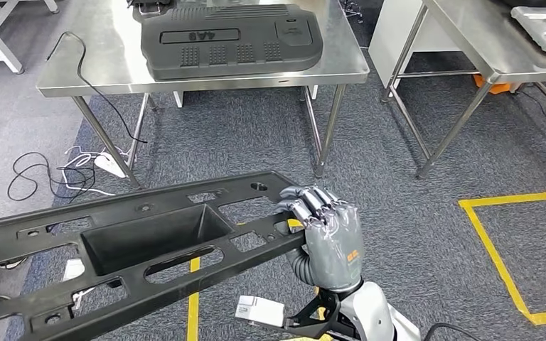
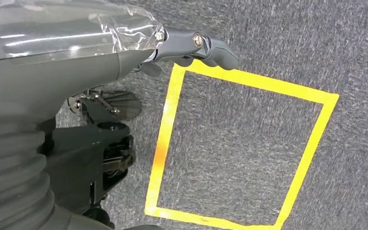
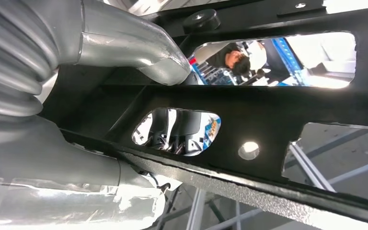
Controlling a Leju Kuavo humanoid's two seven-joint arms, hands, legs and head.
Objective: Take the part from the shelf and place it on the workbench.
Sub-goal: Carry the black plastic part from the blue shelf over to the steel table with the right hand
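Right hand: currently my right hand (image 1: pixel 333 245) comes up from the lower middle of the head view, back of the hand toward the camera, fingers (image 1: pixel 311 202) curled over the far edge of the part's right end, so it grips the part.
Right wrist view: I see the thick grey thumb (image 3: pixel 134 50) pressed against the black frame beside an oval cutout.
Left hand: from the left wrist view my left hand (image 2: pixel 124 50) hangs over the grey carpet; one grey fingertip (image 2: pixel 215 50) reaches past a clear plastic wrap, and I cannot tell whether the fingers are open or closed.
Part: the long black plastic frame panel with cutouts and a rectangular recess (image 1: pixel 135 241) is held in the air, slanting from the lower left up to my right hand, above the carpet and short of the table.
Workbench: the stainless steel table (image 1: pixel 78 67) stands ahead of me, well apart from the part.
Writing: a dark grey ribbed plastic cover (image 1: pixel 231 39) lies on that table; raised characters on it read roughly "4A8" upside down, though I am not sure.
Floor: a yellow tape rectangle (image 1: pixel 512 249) marks the carpet to my right; white cables (image 1: pixel 78 167) lie by the table leg.
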